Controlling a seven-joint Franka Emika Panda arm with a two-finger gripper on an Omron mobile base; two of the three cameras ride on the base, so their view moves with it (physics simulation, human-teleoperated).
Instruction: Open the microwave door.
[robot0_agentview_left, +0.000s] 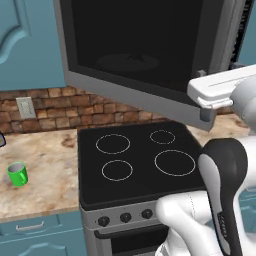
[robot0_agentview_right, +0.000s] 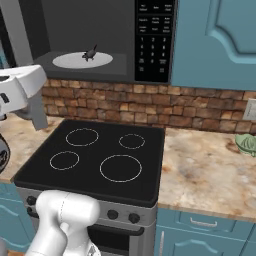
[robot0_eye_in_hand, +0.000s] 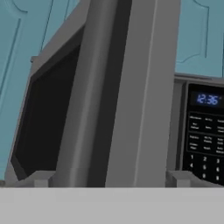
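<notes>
Black cooktop (robot0_agentview_right: 95, 160) and speckled counter (robot0_agentview_right: 210, 170) below; the microwave door (robot0_eye_in_hand: 109, 96), swung ajar, stands between the gripper's (robot0_eye_in_hand: 113, 180) open jaws.

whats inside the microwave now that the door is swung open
A round turntable plate sits on the cavity floor with a small dark object on it. The open door stands to the left of the cavity.

It was a home kitchen: a black stove (robot0_agentview_left: 137, 160) sat under a microwave (robot0_agentview_right: 155, 40), with blue cabinets (robot0_agentview_right: 215, 40), a brick wall (robot0_agentview_right: 200, 107) and a stone counter (robot0_agentview_right: 210, 170).
</notes>
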